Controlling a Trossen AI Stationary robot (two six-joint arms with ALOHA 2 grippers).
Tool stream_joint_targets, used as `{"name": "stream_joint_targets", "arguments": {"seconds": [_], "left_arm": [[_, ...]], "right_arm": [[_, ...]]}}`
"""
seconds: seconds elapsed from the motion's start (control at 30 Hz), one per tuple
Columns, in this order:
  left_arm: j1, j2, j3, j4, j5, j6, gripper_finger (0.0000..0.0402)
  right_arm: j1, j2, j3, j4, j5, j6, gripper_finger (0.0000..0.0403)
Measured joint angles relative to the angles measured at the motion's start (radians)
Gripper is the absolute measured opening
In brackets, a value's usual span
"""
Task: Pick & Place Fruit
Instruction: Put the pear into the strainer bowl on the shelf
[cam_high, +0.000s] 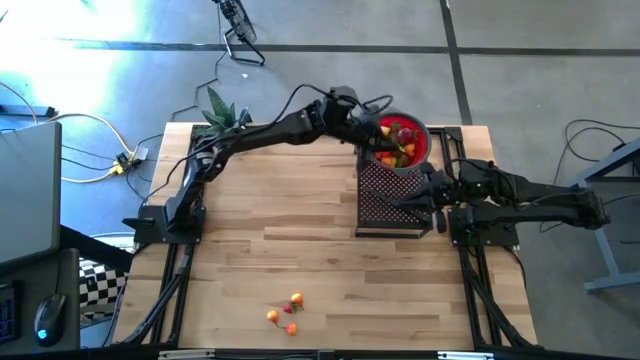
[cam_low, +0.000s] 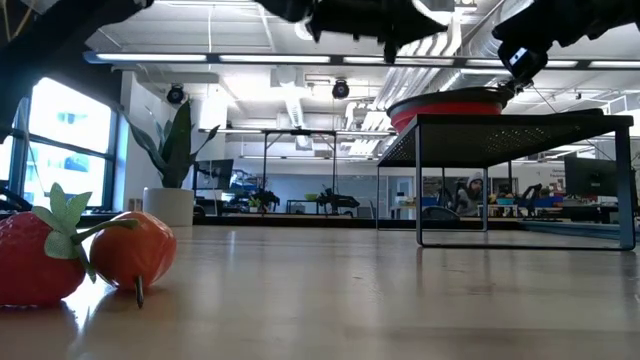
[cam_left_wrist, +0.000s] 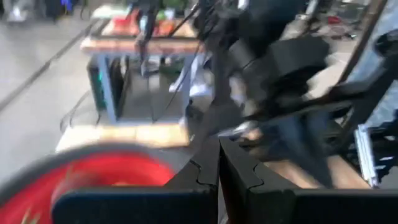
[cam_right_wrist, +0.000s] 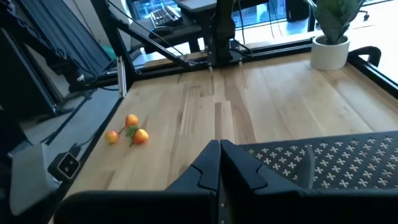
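Observation:
A red bowl (cam_high: 424, 133) heaped with small toy fruit (cam_high: 398, 142) stands on a black mesh stand (cam_high: 385, 205) at the table's far right; the low view shows the bowl (cam_low: 450, 104) on the stand's top (cam_low: 510, 128). My left gripper (cam_high: 372, 130) is shut and holds nothing, hovering at the bowl's left rim; its wrist view shows its fingers (cam_left_wrist: 217, 168) joined above the red bowl (cam_left_wrist: 93, 180). My right gripper (cam_high: 405, 198), shut with nothing in it, hangs over the stand's right part. A few loose fruits (cam_high: 285, 313) lie near the front edge.
A potted plant (cam_high: 222, 110) stands at the table's far left corner. The loose fruits show in the right wrist view (cam_right_wrist: 127, 135), and a strawberry (cam_low: 35, 255) and an orange fruit (cam_low: 135, 250) show close up in the low view. Bare wood lies between them and the stand.

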Motion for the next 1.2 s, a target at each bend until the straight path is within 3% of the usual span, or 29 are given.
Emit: {"name": "stream_joint_targets", "arguments": {"seconds": [0.2,0.33,0.5,0.63,0.9,1.13,1.2], "left_arm": [[-0.095,-0.031,0.002,-0.134,-0.051,0.044,0.0000],[-0.168,-0.027,0.000,-0.204,-0.145,0.050,0.0000],[-0.270,-0.030,-0.056,-0.163,-0.285,0.071,0.0000],[-0.337,-0.027,-0.141,-0.069,-0.338,0.073,0.0000],[-0.369,-0.077,-0.286,0.069,-0.326,0.044,0.0000],[-0.394,-0.163,-0.547,0.374,-0.289,0.050,0.0000],[-0.387,-0.211,-0.637,0.390,-0.292,0.040,0.0000]], "right_arm": [[0.000,-0.017,0.000,-0.029,0.000,-0.007,0.0005],[0.000,-0.018,0.000,-0.051,0.000,-0.010,0.0005],[0.000,-0.018,0.000,-0.076,0.000,-0.028,0.0005],[0.000,-0.018,0.000,-0.092,0.000,-0.028,0.0005],[0.000,-0.018,0.000,-0.127,0.000,-0.028,0.0005],[0.000,-0.018,0.000,-0.126,0.006,-0.028,0.0005],[0.000,-0.018,0.000,-0.119,0.006,-0.028,0.0005]]}}
